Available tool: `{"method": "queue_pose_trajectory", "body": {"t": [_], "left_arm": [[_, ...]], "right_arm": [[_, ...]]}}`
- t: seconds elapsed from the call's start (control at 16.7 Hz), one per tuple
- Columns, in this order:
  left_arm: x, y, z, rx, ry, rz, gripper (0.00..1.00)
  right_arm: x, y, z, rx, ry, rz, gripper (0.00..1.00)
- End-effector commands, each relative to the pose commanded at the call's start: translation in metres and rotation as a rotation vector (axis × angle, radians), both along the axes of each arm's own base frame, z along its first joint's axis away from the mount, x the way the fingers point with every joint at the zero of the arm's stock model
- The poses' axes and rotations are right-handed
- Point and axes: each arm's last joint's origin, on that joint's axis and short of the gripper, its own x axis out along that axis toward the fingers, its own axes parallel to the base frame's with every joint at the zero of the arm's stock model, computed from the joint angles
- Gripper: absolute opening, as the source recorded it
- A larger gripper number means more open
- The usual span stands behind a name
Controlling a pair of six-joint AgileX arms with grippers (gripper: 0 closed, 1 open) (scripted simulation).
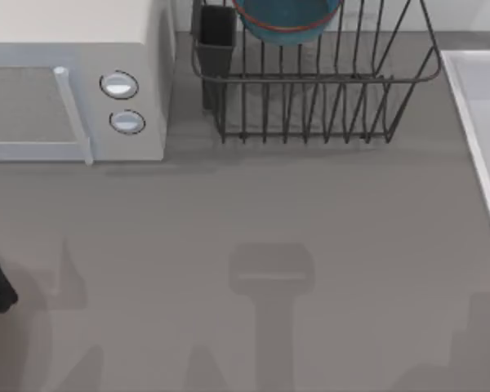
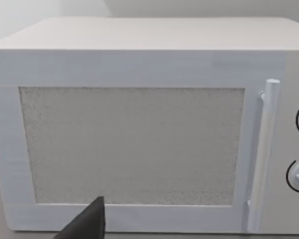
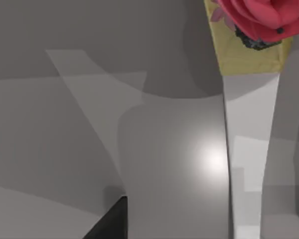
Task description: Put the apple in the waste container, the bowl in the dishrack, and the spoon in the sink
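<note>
The bowl (image 1: 287, 20) already sits in the dishrack (image 1: 310, 90), well apart from the left claw (image 2: 89, 224), which faces the microwave (image 2: 139, 149) door and could bump it if driven forward. Where the top view gives the rack and the sink (image 1: 482, 122), the right wrist view gives a red flower beyond the right claw (image 3: 109, 224). I cannot tell whether either claw is apart or together.

You have one bowl (image 1: 287, 18), sitting in one dishrack (image 1: 327, 106) with one dark cutlery cup (image 1: 216, 41). Count one sink (image 1: 483, 122), one white microwave (image 1: 73, 82) with two round knobs (image 1: 119, 85), and one red flower (image 3: 259, 17).
</note>
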Motion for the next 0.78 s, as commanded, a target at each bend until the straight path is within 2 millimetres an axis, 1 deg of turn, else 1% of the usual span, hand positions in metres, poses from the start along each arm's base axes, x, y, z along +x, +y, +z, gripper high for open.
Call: {"method": "queue_pose_trajectory", "body": {"t": [0.24,0.3,0.36,0.48,0.6,0.78], "left_arm": [[0.000,0.000,0.000,0.000,0.000,0.000,1.00],[0.000,0.000,0.000,0.000,0.000,0.000,1.00],[0.000,0.000,0.000,0.000,0.000,0.000,1.00],[0.000,0.000,0.000,0.000,0.000,0.000,1.00],[0.000,0.000,0.000,0.000,0.000,0.000,1.00],[0.000,0.000,0.000,0.000,0.000,0.000,1.00]], "right_arm": [[0.000,0.000,0.000,0.000,0.000,0.000,0.00],[0.000,0.001,0.022,-0.029,-0.003,-0.035,0.00],[0.000,0.001,0.022,-0.029,-0.003,-0.034,0.00],[0.004,-0.001,0.032,-0.032,-0.012,-0.031,0.00],[0.007,-0.002,0.048,-0.032,-0.011,-0.026,0.00],[0.005,-0.001,0.080,-0.021,0.022,-0.025,0.00]]}}
